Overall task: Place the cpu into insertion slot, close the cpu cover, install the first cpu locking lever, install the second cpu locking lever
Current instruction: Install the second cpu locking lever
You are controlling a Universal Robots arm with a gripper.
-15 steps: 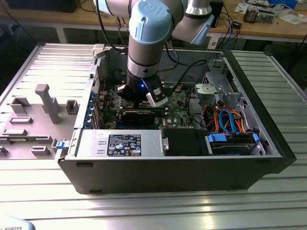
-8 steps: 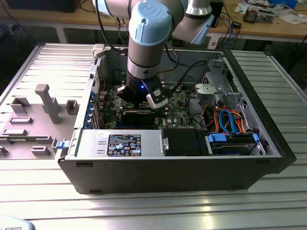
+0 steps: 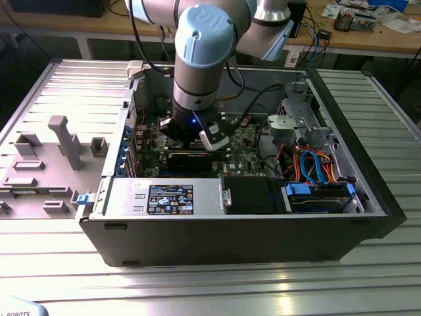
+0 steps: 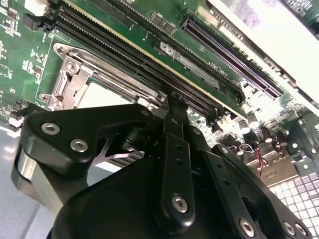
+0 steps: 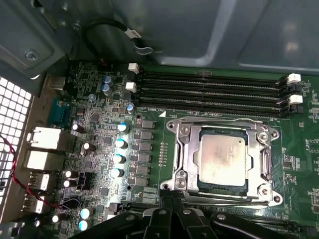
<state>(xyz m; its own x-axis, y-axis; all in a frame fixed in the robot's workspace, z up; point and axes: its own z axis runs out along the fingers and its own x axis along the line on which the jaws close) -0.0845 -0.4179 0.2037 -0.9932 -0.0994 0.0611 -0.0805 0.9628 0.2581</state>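
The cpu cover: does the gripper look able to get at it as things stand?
Probably yes. The gripper sits right at the edge of the cpu cover, which lies flat around the cpu, with nothing between them.

So the whole setup sits on a ribbed aluminium table (image 3: pixel 210 289), silvery slats running across the lower part of the exterior view and up the right side. On the left of the frame there's a grey fixture plate (image 3: pixel 39 164) with blocky upright pegs on it. Along the top edge runs a wooden workbench (image 3: pixel 368 36), light tan, with cables and small bits of gear cluttered at the upper right. Under that bench it's dark. Light looks bright and even, with a bit of glare on the slats.
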